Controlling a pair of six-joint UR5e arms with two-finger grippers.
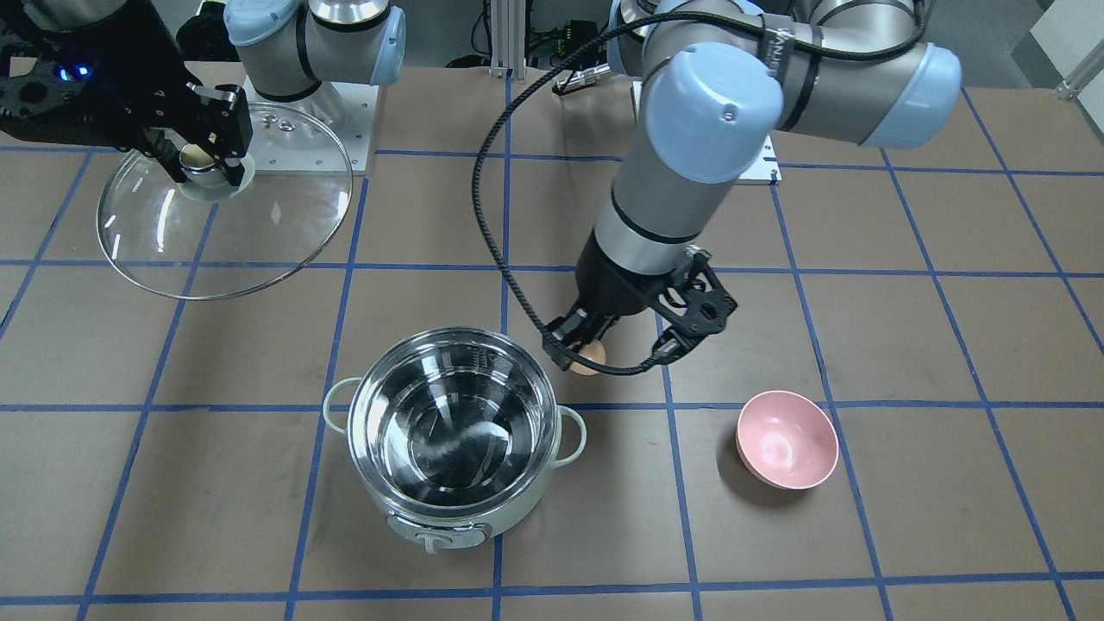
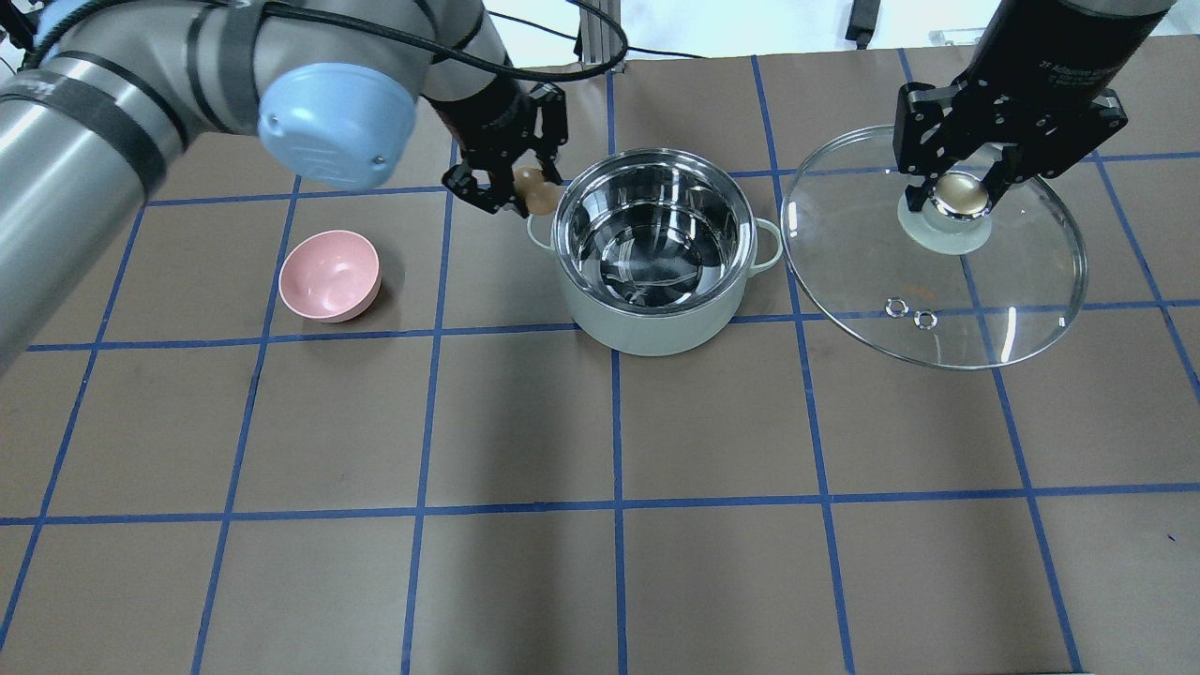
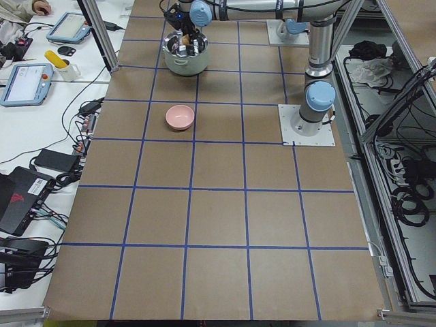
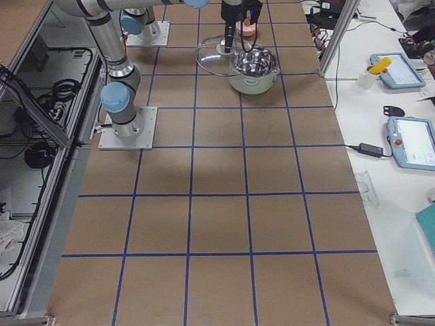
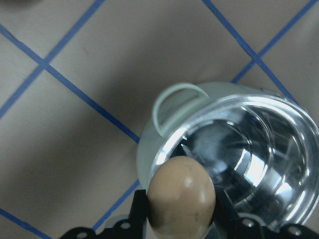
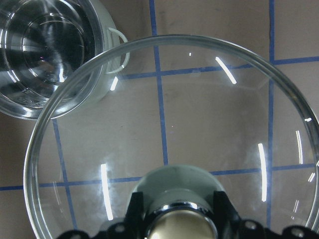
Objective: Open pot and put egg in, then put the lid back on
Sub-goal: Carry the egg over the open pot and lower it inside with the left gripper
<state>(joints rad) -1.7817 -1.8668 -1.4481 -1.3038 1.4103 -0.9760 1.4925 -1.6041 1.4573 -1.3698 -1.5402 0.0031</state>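
The pot (image 2: 647, 333) stands open at the table's middle, its shiny steel inside empty (image 1: 517, 509). My left gripper (image 2: 525, 190) is shut on the tan egg (image 2: 539, 192) and holds it just outside the pot's rim, by a side handle. The left wrist view shows the egg (image 5: 182, 196) between the fingers, at the edge of the pot (image 5: 147, 154). My right gripper (image 2: 958, 192) is shut on the cream knob of the glass lid (image 2: 937, 291) and holds it off to the side of the pot. The lid (image 6: 199, 99) also shows in the right wrist view.
A pink bowl (image 2: 330, 275) sits on the brown table on my left, apart from the pot. The table is marked with a grid of blue tape. Both arm bases stand at the robot's side of the table (image 1: 293, 129).
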